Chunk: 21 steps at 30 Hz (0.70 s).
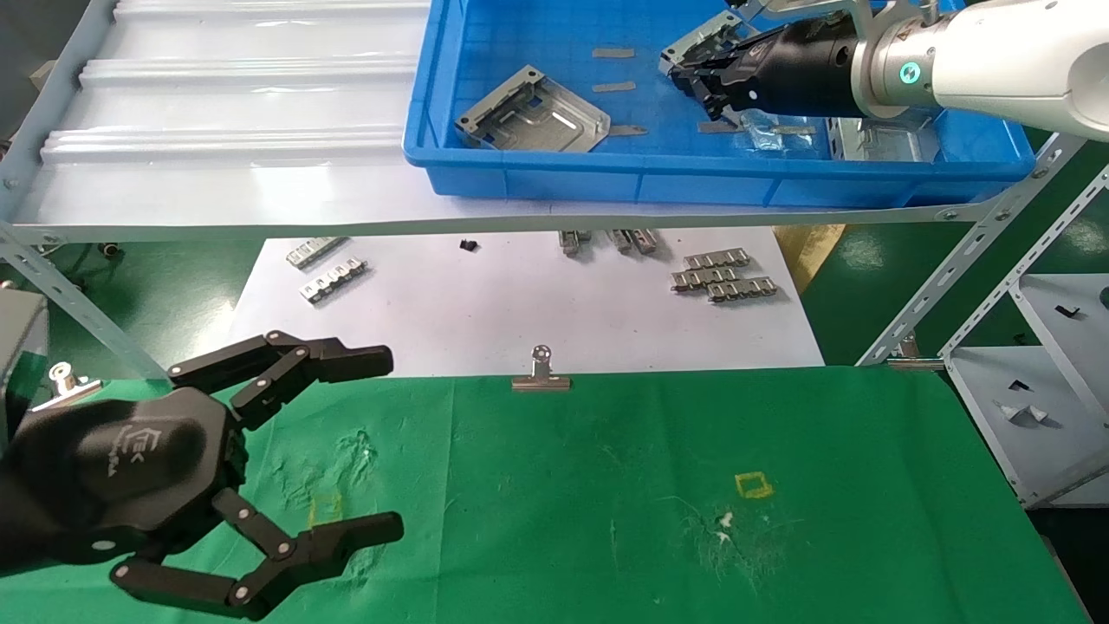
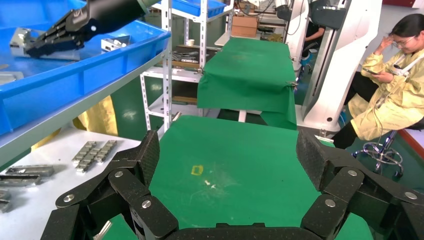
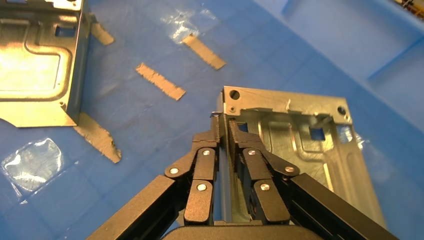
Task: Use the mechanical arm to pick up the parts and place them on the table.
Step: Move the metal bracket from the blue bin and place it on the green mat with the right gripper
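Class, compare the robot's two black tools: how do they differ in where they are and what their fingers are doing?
The left tool hovers over the green table; the right tool reaches into the blue bin. The left tool's fingers are spread wide and hold nothing; the right tool's fingers are pinched on a metal part's folded edge. Both are black, with jointed fingers.

A: Where does the head view look from?

B: From above, forward and down: the green table [image 1: 658,485] lies nearest, the blue bin [image 1: 693,178] farther back on a raised shelf.

A: The left wrist view?

B: Low over the table [image 2: 240,165], facing level across it between its own left gripper [image 2: 230,165] fingers; the blue bin [image 2: 60,85] shows to one side.

A: The right wrist view?

B: Very near, inside the bin [image 3: 300,45], looking down the right gripper [image 3: 224,131] onto a metal part [image 3: 300,145].

A: Shared ground?

B: All three show the bin; head and left wrist share the table's yellow square mark [image 1: 752,484] [image 2: 197,170].
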Each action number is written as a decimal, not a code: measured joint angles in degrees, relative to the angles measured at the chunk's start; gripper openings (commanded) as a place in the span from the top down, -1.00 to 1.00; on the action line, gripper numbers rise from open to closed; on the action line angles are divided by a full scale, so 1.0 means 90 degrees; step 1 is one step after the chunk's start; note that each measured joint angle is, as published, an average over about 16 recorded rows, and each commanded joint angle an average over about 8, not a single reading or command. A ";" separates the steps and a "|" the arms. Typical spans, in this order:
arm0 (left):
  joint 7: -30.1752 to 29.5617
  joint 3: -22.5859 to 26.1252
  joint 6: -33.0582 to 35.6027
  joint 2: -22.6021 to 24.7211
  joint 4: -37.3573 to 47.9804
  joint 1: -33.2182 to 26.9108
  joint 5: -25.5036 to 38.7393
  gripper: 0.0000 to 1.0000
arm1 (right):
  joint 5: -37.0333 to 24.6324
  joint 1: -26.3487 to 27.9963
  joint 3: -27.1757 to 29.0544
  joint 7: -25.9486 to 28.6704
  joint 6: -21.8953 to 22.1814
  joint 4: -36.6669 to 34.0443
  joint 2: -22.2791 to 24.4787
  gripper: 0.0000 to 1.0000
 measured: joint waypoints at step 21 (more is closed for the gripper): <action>0.0000 0.0000 0.0000 0.0000 0.0000 0.0000 0.0000 -1.00 | 0.0413 0.0591 0.0264 -0.0612 -0.1491 0.0249 0.0510 1.00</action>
